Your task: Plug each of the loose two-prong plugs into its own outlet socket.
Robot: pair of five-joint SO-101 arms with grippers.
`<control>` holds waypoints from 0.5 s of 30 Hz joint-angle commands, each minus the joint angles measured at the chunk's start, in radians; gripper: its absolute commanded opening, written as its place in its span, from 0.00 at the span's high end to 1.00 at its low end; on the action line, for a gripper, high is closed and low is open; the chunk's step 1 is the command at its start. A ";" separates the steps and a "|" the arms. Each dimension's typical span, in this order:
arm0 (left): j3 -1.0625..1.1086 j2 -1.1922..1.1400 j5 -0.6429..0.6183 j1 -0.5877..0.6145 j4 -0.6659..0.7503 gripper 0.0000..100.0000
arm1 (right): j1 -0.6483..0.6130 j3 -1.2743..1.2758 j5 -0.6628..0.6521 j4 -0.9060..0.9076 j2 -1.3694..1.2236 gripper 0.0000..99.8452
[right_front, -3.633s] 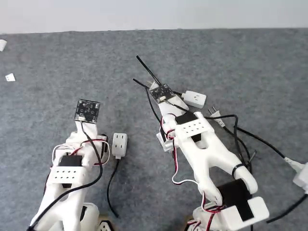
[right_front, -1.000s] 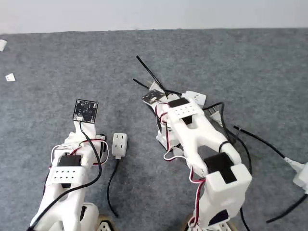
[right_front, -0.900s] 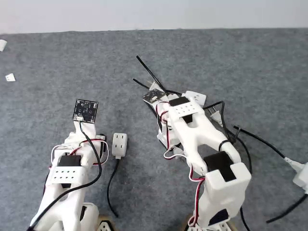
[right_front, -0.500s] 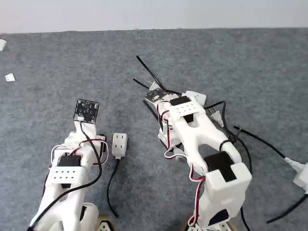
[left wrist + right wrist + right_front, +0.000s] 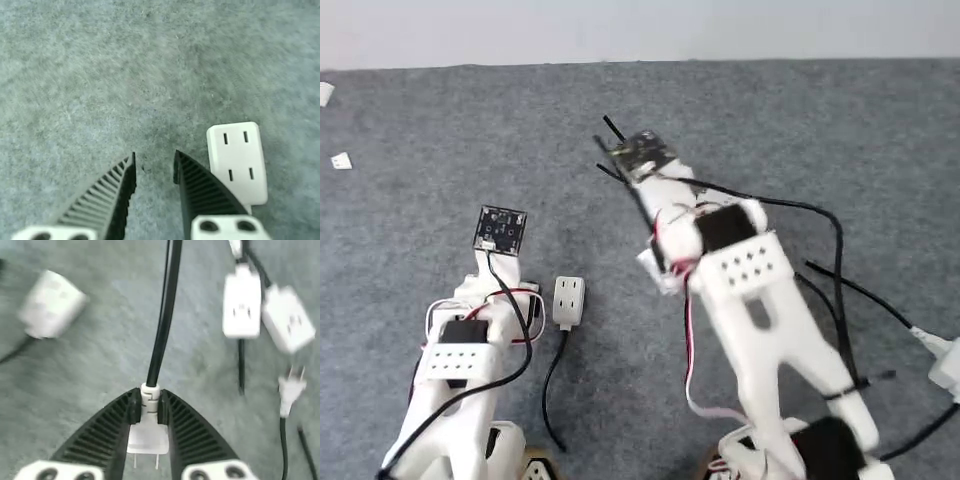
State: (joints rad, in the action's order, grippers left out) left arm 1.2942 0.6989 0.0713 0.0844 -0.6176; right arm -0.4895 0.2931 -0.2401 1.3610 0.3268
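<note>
Plug gripped, none seated yet.
The right pincer (image 5: 148, 404) is clamped on a white two-prong plug (image 5: 147, 435) with a black cord (image 5: 165, 315), over the grey carpeted counter (image 5: 100, 355). The left pincer (image 5: 154, 162), slightly parted and empty, hangs just beside a white two-socket outlet block (image 5: 237, 160) with vacant slots, so all plugging seems left. The right wrist view adds a second loose white plug (image 5: 289, 387) near further outlet blocks (image 5: 241, 307); the high view shows the cord running forward.
</note>
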 commanded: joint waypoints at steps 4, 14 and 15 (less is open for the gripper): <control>-0.219 -0.264 0.015 0.002 -0.077 0.93 | -0.222 -0.114 0.055 0.008 0.151 0.99; -0.404 -0.454 0.226 0.026 -0.255 0.99 | -0.285 0.029 0.092 -0.108 0.160 0.99; -0.389 -0.433 0.235 0.023 -0.253 0.99 | -0.285 0.072 0.104 -0.150 0.163 0.99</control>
State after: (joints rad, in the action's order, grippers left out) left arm 0.9306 0.2309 0.2616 0.1074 -0.8585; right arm -0.7672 0.3053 -0.1680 1.3011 0.4511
